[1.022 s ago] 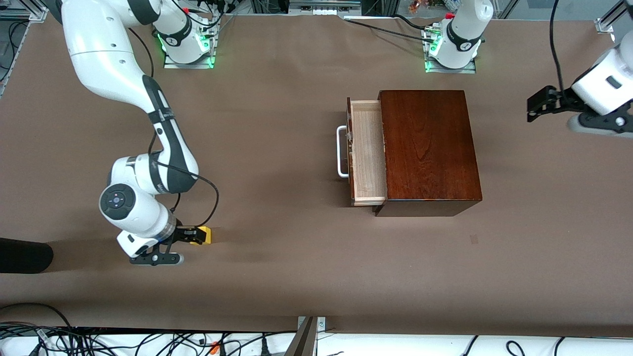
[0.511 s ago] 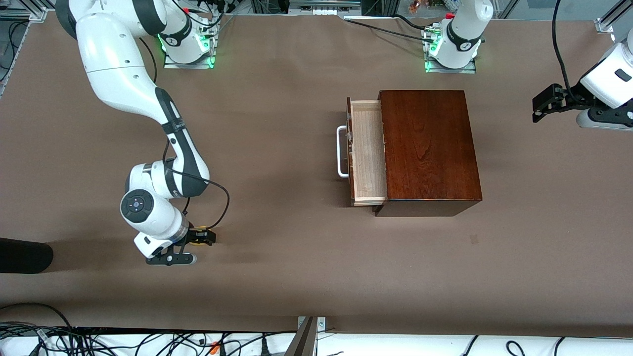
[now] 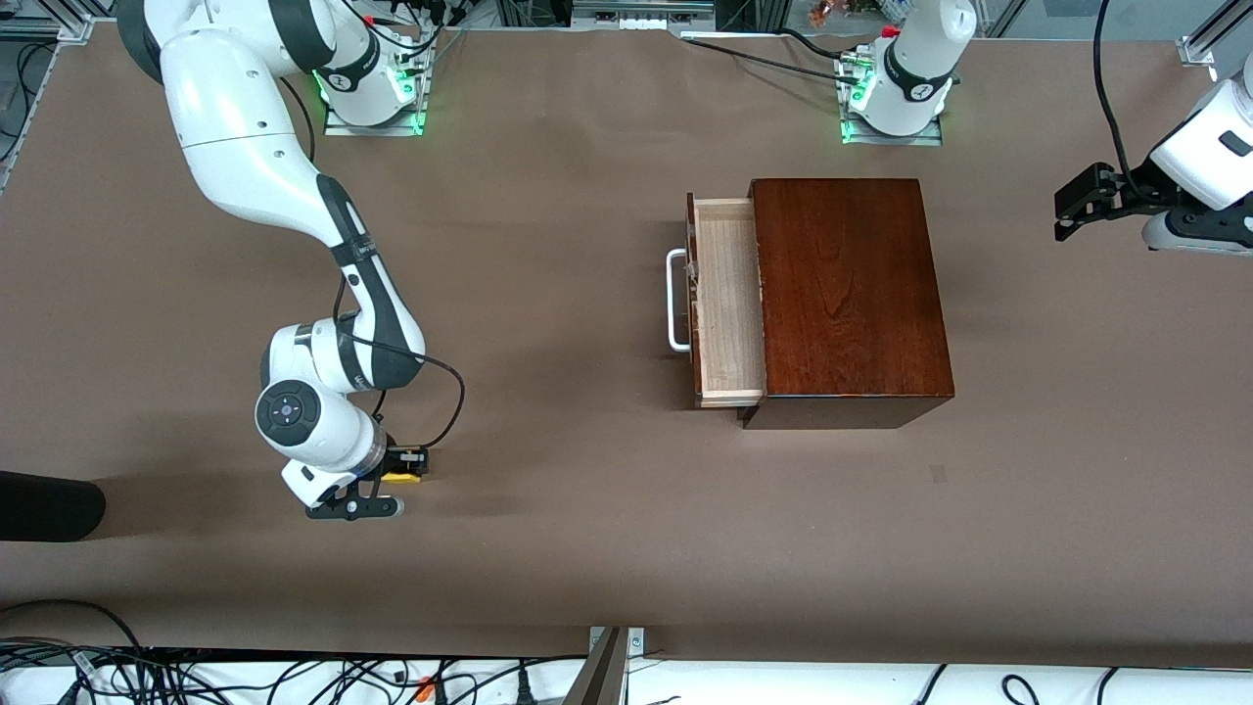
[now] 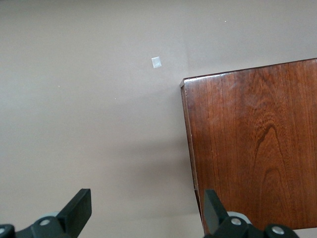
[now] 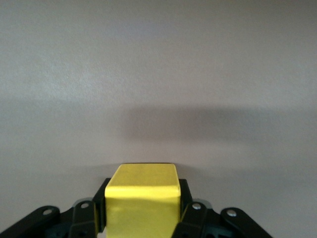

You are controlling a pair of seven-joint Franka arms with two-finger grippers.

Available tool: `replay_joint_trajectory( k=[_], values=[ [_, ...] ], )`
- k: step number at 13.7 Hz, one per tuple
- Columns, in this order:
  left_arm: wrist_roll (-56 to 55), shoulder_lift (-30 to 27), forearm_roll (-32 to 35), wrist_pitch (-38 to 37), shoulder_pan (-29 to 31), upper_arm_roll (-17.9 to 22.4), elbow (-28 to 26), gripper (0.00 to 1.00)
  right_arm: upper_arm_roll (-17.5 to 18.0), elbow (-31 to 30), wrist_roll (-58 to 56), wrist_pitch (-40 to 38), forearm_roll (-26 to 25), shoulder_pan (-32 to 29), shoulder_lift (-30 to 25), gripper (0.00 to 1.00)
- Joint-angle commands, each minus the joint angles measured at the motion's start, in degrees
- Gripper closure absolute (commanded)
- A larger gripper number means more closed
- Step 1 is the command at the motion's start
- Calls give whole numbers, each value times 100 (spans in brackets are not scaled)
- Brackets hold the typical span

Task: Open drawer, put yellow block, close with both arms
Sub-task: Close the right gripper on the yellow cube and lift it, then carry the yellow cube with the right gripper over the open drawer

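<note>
The yellow block point(image 3: 399, 477) is low at the table surface toward the right arm's end, nearer the front camera than the box. My right gripper point(image 3: 403, 466) is shut on it. In the right wrist view the yellow block point(image 5: 142, 198) fills the space between both black fingers point(image 5: 184, 203). The drawer point(image 3: 729, 294) stands pulled out of the mahogany box point(image 3: 847, 294), its pale tray bare and its white handle point(image 3: 675, 299) facing the right arm's end. My left gripper point(image 3: 1072, 206) hangs open over the table at the left arm's end, and in its wrist view the left gripper point(image 4: 146, 210) holds nothing beside the box point(image 4: 252, 144).
A black object point(image 3: 49, 504) lies at the table edge at the right arm's end. A small pale patch point(image 3: 938, 474) marks the table nearer the front camera than the box. Cables point(image 3: 294, 676) run along the table's near edge.
My right gripper came down onto the yellow block and shut on it. The left arm drew back a little toward its end of the table, then held still.
</note>
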Motion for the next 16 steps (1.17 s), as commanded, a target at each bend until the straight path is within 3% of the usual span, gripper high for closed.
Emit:
replay_joint_trajectory(
  k=[1,6,9,12,14,16],
  values=[
    [49,-65,-134,7,34,6,16,0,4,23,-110,-867,121,-60,-567,100],
    [58,-65,-134,7,34,-11,8,0,4,6,38,-2801,121,45,-1903,100],
    [49,-74,-143,7,34,-11,16,0,161,-38,1159,-3724,130,316,-2501,100],
    [58,-65,-134,7,34,-20,16,0,871,-47,3178,-4166,130,441,-2810,100],
    [49,-65,-143,7,25,-20,16,0,1539,-39,4733,-4149,104,449,-2828,100],
    [49,-65,-143,7,25,-20,8,0,1936,-39,6167,-3966,112,598,-2811,100]
  ],
)
